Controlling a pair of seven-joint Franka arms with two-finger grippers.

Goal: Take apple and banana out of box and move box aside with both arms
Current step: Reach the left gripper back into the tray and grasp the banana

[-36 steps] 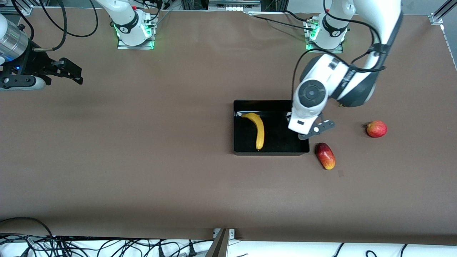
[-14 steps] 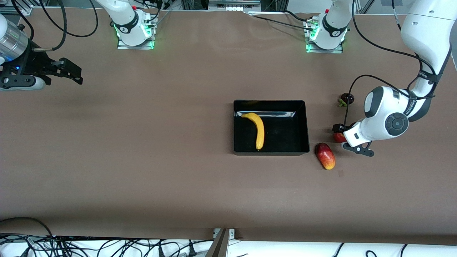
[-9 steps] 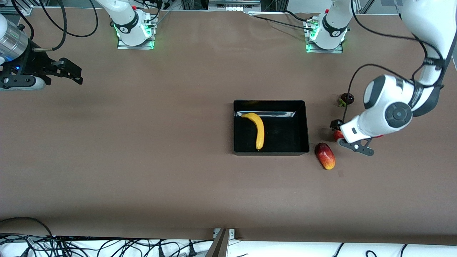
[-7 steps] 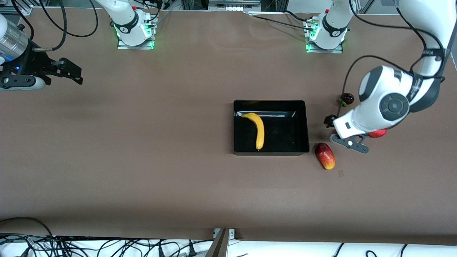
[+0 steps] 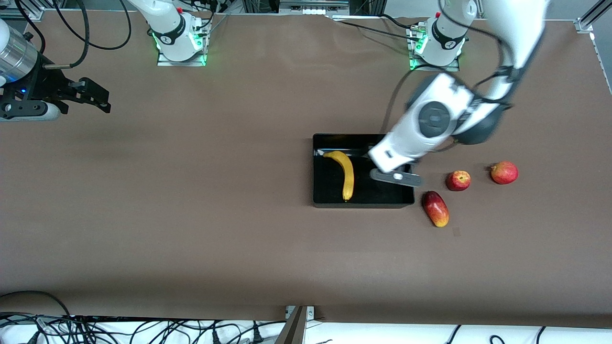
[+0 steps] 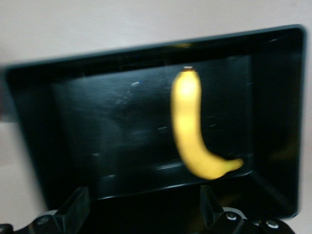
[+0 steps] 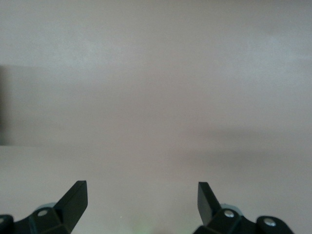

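Overhead, the left gripper (image 6: 141, 214) hangs with fingers (image 6: 73, 204) spread and empty above the black tray (image 5: 318, 198), where the banana (image 5: 347, 174) lies. A small apple (image 5: 458, 180) sits on the desk (image 5: 191, 215) beside the tray, toward the left arm's end. The right gripper (image 7: 141, 204) waits, fingers spread.

The brown table (image 5: 191, 215) carries the black tray (image 5: 315, 191), an apple, a pomegranate and a mango (image 5: 435, 208).

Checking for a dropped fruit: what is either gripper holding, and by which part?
Nothing. The left gripper is open and empty over the box; the right gripper is open and empty too.
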